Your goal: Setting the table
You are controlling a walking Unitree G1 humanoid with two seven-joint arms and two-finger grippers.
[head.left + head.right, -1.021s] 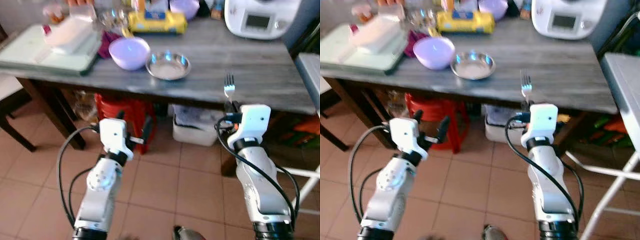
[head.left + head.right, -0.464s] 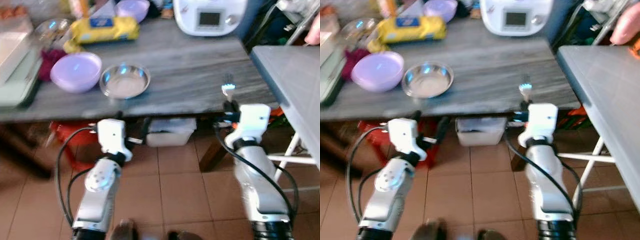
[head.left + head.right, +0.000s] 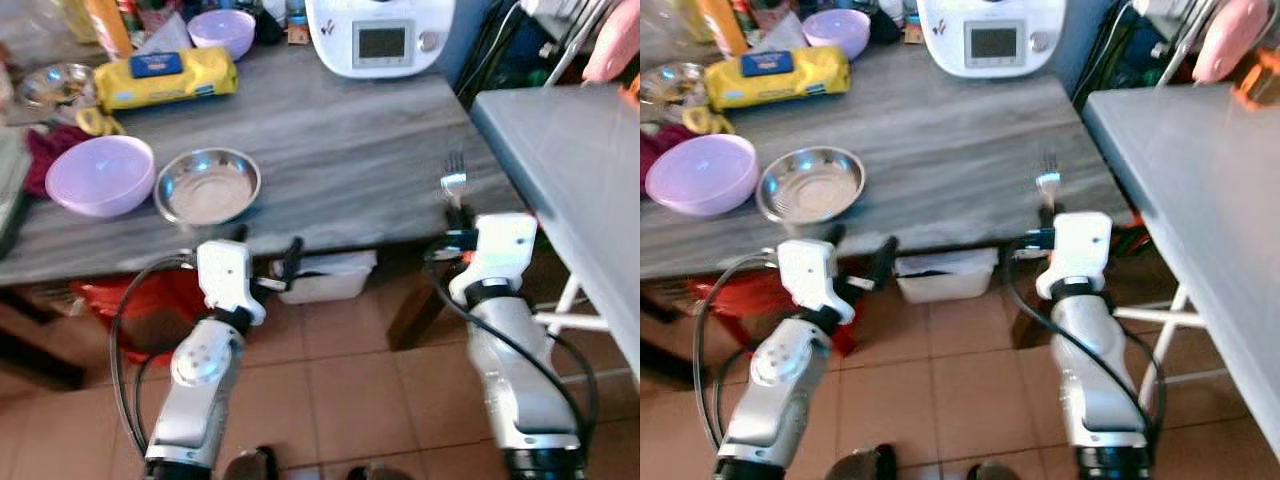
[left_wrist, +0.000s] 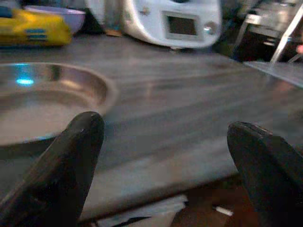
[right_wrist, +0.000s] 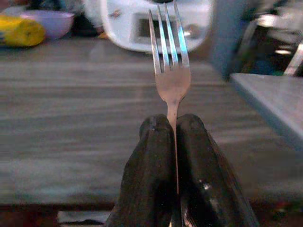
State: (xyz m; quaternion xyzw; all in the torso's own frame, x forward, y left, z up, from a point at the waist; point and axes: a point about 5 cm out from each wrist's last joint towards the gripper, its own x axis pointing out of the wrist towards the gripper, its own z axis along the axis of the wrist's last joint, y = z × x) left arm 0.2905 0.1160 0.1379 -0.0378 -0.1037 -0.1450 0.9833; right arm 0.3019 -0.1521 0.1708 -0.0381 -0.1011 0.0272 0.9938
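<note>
While the left gripper [image 3: 265,266] hovers at the near edge of the grey tabletop [image 3: 330,130] with its jaws spread wide and holding nothing, the right gripper [image 3: 458,216] has its jaws pressed together on the handle of one fork [image 3: 454,180], tines forward above the tabletop's near right corner. Counted left to right: two lilac bowls [image 3: 99,175], two steel bowls [image 3: 207,186], one yellow packet [image 3: 165,78], one white appliance [image 3: 378,35].

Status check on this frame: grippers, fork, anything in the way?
Right gripper shut on silver metal fork, tines forward, at the grey wooden table edge. Left gripper open, idle. Steel bowl and lilac bowl off left, not obstructing.
</note>
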